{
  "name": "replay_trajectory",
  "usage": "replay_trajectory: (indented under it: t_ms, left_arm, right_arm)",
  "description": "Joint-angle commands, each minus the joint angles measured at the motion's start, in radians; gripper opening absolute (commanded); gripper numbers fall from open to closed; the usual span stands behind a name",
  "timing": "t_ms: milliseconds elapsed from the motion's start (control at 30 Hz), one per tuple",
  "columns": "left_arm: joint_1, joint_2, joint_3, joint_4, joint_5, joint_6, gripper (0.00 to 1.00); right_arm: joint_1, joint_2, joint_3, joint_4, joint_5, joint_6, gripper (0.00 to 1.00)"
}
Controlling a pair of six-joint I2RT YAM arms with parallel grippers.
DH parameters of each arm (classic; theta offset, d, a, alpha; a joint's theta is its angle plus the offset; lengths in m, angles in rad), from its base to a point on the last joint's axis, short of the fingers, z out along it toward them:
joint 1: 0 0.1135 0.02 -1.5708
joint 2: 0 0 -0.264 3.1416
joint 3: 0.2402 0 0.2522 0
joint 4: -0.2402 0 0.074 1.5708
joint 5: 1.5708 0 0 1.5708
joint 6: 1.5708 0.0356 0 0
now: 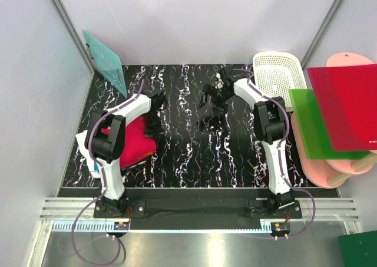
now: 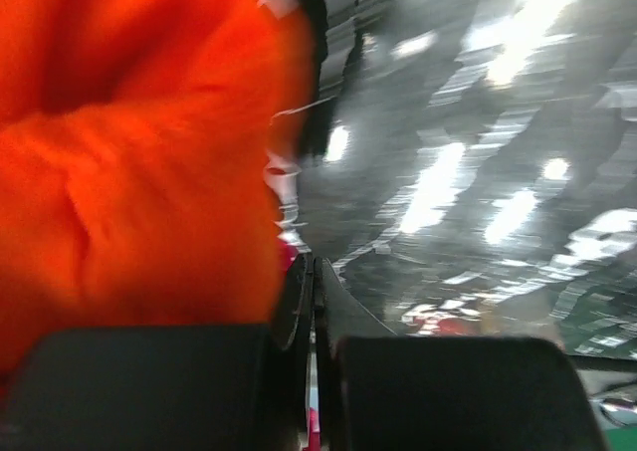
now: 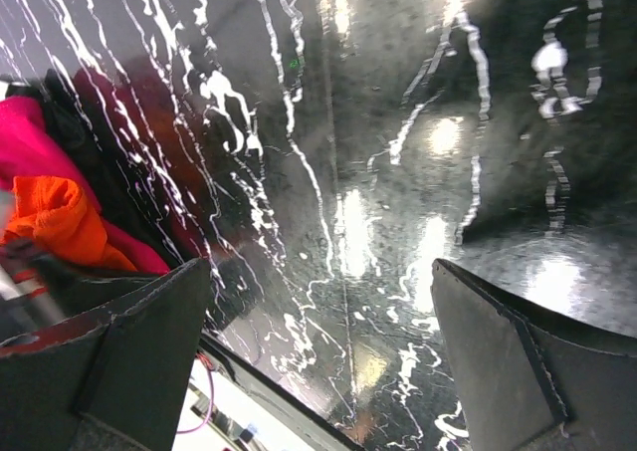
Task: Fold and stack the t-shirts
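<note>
Black table (image 1: 188,161) veined with white; plain crimson-pink shirt (image 1: 134,140); plain bright orange shirt (image 2: 129,172); cream basket (image 1: 275,55); green board (image 1: 309,131), red board (image 1: 347,105), teal board (image 1: 105,58)

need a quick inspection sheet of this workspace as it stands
surface: black white-veined table, glossy
job's things: red t-shirt bunched at left; orange t-shirt crumpled beside the left gripper
clutter: white basket back right; teal board leaning back left; green board, red board and pink boards overlapping at right
grippers: left gripper shut; right gripper open over bare table, holding nothing
cables: purple cables loop near the metal rail
surroundings: pale walls on three sides
</note>
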Motion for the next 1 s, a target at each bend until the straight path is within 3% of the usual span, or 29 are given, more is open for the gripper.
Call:
replay_trajectory:
  t_ms: [0, 333, 967]
  left_arm:
    - [0.021, -0.001, -0.103, -0.034, -0.066, -0.019, 0.00]
    - [0.071, -0.039, -0.244, -0.064, -0.129, -0.046, 0.00]
    - [0.351, -0.177, -0.379, -0.166, -0.369, -0.028, 0.00]
  right_arm:
    - [-0.015, -0.073, -0.001, 0.021, 0.001, -0.006, 0.99]
    - [-0.034, -0.075, -0.016, 0.050, -0.037, 0.009, 1.00]
    - [-0.041, -0.058, -0.039, 0.075, -0.108, 0.017, 1.00]
